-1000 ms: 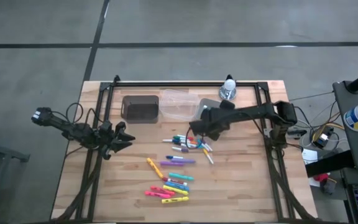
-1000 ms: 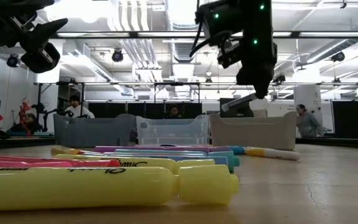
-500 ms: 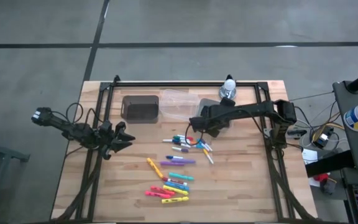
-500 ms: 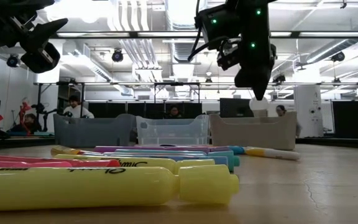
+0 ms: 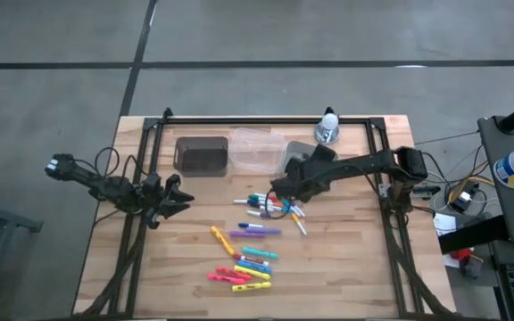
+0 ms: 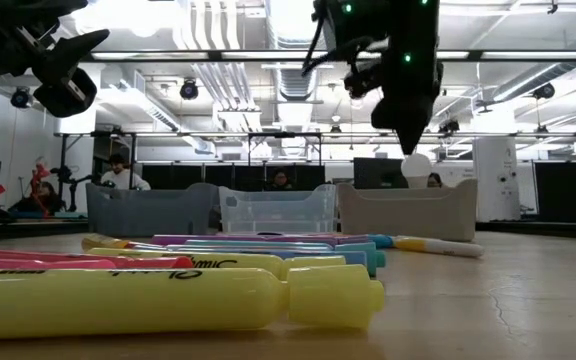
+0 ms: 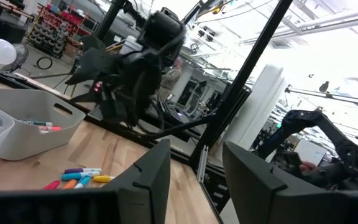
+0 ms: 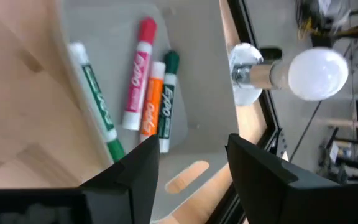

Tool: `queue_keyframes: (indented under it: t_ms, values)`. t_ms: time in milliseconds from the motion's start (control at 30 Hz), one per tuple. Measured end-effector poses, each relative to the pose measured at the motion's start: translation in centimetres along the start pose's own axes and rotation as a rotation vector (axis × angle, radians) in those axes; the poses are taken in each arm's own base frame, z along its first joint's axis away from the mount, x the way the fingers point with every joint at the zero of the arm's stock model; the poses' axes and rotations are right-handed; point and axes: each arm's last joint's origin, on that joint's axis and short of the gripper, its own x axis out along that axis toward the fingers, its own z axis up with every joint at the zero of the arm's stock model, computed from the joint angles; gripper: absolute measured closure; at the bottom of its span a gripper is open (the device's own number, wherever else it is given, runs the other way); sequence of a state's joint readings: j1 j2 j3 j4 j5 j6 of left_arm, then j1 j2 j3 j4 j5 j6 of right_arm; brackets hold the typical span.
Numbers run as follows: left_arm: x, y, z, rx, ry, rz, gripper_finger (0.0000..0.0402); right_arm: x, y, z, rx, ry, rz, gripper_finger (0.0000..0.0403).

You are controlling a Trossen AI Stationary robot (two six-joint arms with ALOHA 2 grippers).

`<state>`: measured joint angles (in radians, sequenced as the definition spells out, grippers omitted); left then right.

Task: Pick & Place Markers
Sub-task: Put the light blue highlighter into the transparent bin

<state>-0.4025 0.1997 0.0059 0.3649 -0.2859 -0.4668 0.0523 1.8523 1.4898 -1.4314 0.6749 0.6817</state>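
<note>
A: Where is the right gripper point(image 8: 188, 165)?

B: It hangs over the pale grey bin point(image 8: 204, 93) at the table's far side, its two dark, blocky fingers parted with nothing between them. Four white-bodied markers point(image 8: 138, 74) lie on the bin's smooth floor: caps red, orange and two green.

A: And the rest of the markers?

B: They are scattered on the pale wood-plank table point(image 5: 346, 267). One cluster point(image 5: 270, 207) lies just beside the right arm; a neon group point(image 5: 244, 267) of yellow, pink and teal sits nearer the front edge.

A: The other bins?

B: A dark smoky bin point(image 5: 201, 154) and a clear plastic bin point(image 5: 257, 148) stand in a row beside the grey one.

A: The left gripper point(image 7: 194, 177)?

B: It waits at the table's left edge, its fingers apart and holding nothing.
</note>
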Motion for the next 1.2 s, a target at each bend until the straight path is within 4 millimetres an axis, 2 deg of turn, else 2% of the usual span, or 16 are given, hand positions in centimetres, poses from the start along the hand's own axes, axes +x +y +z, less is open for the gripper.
queue_keyframes:
  t_ms: [333,667,1200]
  values:
    - [0.0,0.0,-0.1,0.005,0.007,0.003,0.0262,-4.3,2.6,-0.6,0.014,-0.219,0.066,0.0241]
    - [0.0,0.1,-0.1,0.007,0.014,0.007,0.0262,-7.3,5.0,0.6,-0.016,-0.456,0.243,0.0245]
    - [0.0,0.3,-0.5,0.051,0.052,0.026,0.0262,-8.2,6.0,0.7,-0.021,-0.525,0.295,0.0257]
